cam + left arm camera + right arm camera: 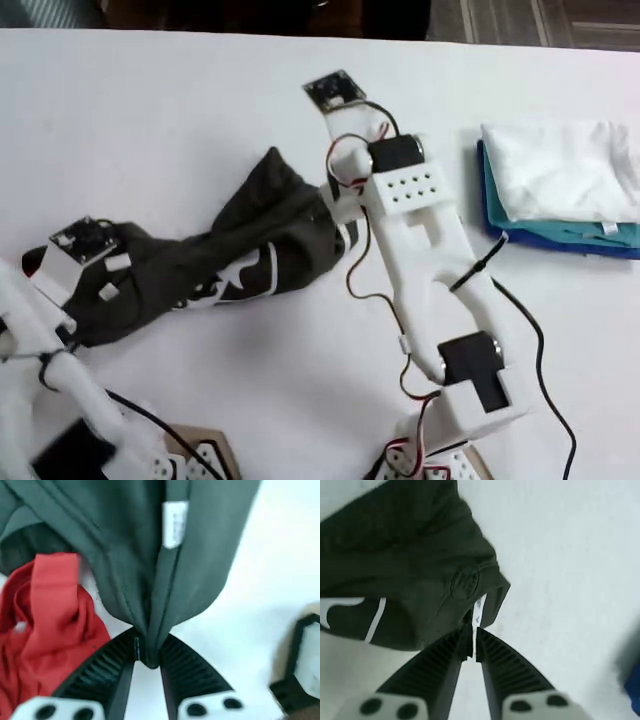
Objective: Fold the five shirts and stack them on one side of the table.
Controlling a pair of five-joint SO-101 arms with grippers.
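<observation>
While both grippers pinch it, dark green cotton shirt with white print (240, 255) spans between them over white table (150, 120). Left gripper (147, 652) clamps a fold, right gripper (471, 641) the edge by the label. Crumpled red shirt (40, 630) lies under the left end. Stack of 3 folded shirts (560, 190) sits well apart.

Dark shirt (250, 240) blocks centre — stack (560, 190) right.

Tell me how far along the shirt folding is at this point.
Done: a folded stack lies to one side, a white shirt on a teal shirt on a blue shirt. In hand: the dark shirt, unfolded, pinched at opposite ends by the left gripper and the right gripper. Left: folding and stacking it, then the red shirt, crumpled beside the left gripper.
</observation>
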